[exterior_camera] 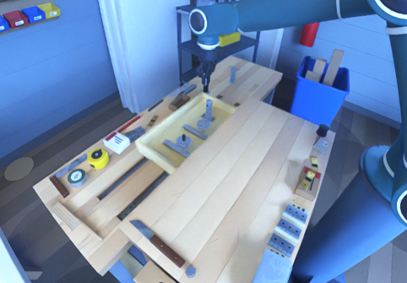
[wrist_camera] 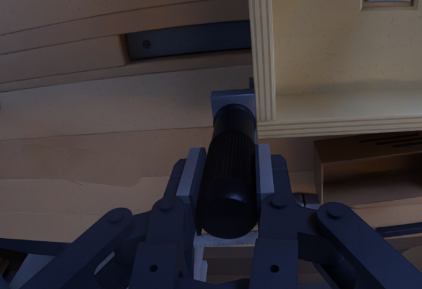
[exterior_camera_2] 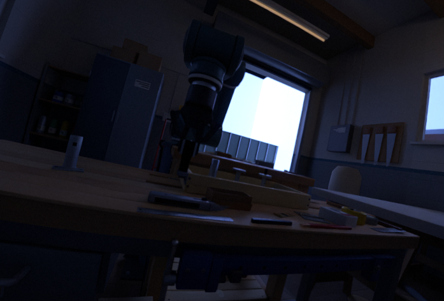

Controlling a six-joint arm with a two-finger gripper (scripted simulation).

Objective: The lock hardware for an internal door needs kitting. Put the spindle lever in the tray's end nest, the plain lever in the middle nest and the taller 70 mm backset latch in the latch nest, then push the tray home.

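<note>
My gripper (wrist_camera: 230,170) (exterior_camera: 206,82) (exterior_camera_2: 184,174) is closed around a black knurled post (wrist_camera: 230,163) on a small grey bracket at the far outer corner of the yellow tray (exterior_camera: 185,132) (wrist_camera: 348,68). In the tray the tall latch (exterior_camera: 208,110) stands at the far end, the plain lever (exterior_camera: 199,127) sits in the middle, and the spindle lever (exterior_camera: 180,144) lies at the near end. A second, shorter latch (exterior_camera: 232,74) (exterior_camera_2: 71,152) stands alone on the bench beyond the tray.
The workbench (exterior_camera: 219,176) carries two dark rails (exterior_camera: 126,189) running on from the tray's near end. A wooden block (exterior_camera: 179,102) (wrist_camera: 375,167), utility knife (exterior_camera_2: 183,200), tape measure (exterior_camera: 98,158) and card box (exterior_camera: 116,141) lie along the left side. A blue bin (exterior_camera: 321,88) stands off the right edge.
</note>
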